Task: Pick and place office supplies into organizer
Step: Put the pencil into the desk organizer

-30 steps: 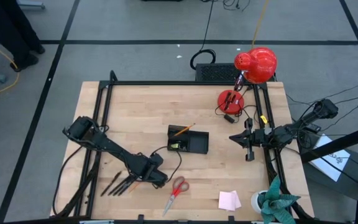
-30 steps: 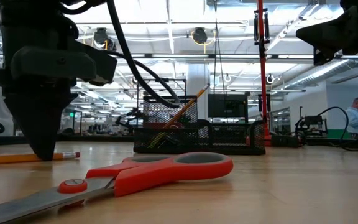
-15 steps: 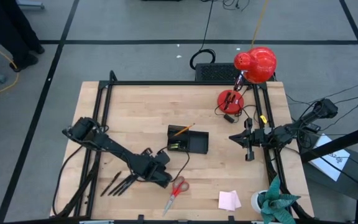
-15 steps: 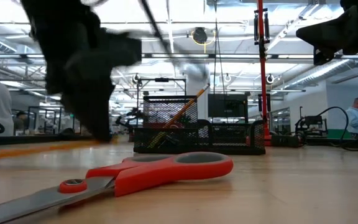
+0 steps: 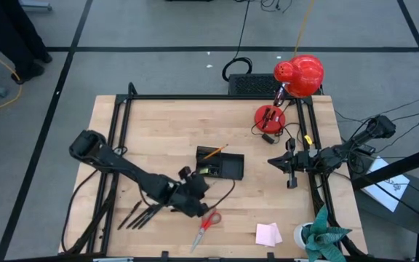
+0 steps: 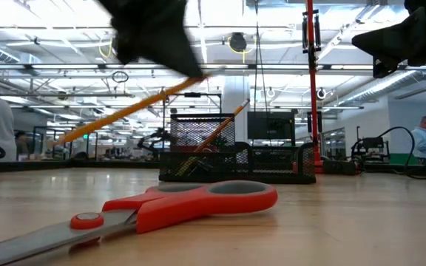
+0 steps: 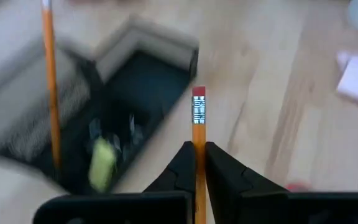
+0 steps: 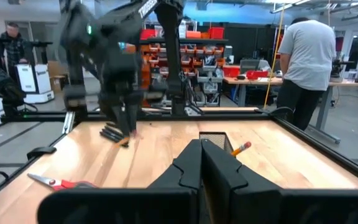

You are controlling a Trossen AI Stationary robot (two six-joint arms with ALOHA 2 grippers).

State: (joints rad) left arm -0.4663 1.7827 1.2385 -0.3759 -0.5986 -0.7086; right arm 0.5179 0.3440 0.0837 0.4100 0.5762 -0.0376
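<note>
My left gripper (image 5: 197,191) hangs above the table just near of the black organizer (image 5: 222,166), shut on an orange pencil (image 7: 198,118). In the low view this pencil (image 6: 124,109) slants in the air. A second orange pencil (image 5: 213,152) stands tilted in the organizer's tall mesh cup, and a small yellow piece (image 7: 101,163) lies in a low compartment. Red-handled scissors (image 5: 206,225) lie flat near the front edge, black pens (image 5: 140,215) to their left, and a pink sticky-note pad (image 5: 268,233) to their right. My right gripper (image 5: 291,175) waits shut at the right edge. My left gripper pinches the pencil's shaft (image 7: 198,148) between its two fingers, a short way behind the eraser end (image 7: 198,94), which sticks out past the fingertips. The pencil lies across the fingers, not along them. It is lifted clear of the table and tilted.
A red desk lamp (image 5: 300,75) with its round base (image 5: 270,116) stands at the far right. A small plant (image 5: 327,236) in a white pot sits at the near right corner. Black rails (image 5: 195,98) frame the table. People stand in the room behind.
My left gripper has risen from the table by the pens and gone toward the organizer, tipping its fingers up and rolling. The pencil, which lay flat on the table, has come up with it and now slants in the air.
</note>
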